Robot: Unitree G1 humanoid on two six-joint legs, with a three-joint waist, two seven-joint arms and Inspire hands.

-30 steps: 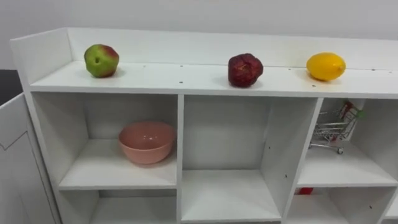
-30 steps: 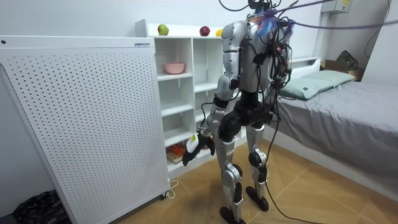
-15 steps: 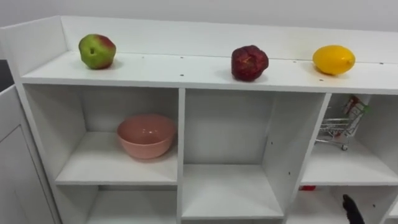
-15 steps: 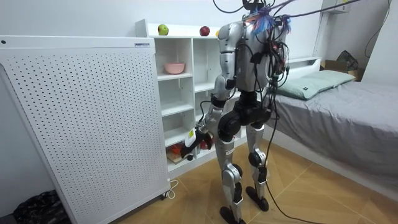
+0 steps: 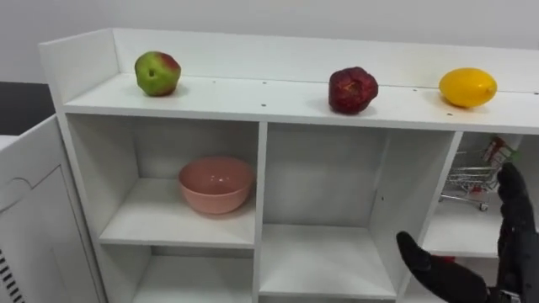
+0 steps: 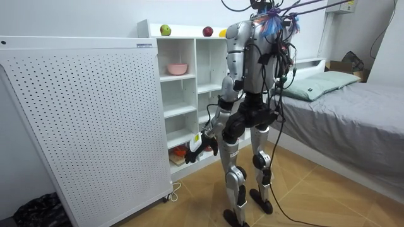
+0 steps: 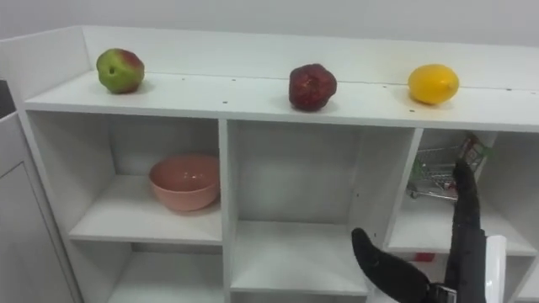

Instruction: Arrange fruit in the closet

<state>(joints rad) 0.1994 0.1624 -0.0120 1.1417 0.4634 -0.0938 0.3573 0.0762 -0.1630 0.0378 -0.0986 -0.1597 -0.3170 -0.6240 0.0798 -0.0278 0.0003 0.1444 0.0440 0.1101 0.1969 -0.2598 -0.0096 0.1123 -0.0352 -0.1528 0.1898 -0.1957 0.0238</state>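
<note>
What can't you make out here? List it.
Cart: eye views, partly behind the divider and the right robot hand; its load is unclear.
Lemon: room view, mostly behind the robot's shoulder.
Bottom-shelf things: room view, too small to name.
Lower shelves: eye views, cut off by the bottom edge.

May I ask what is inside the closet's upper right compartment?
A small wire shopping cart stands inside; the right hand covers the cart's right edge and the compartment behind it.
</note>
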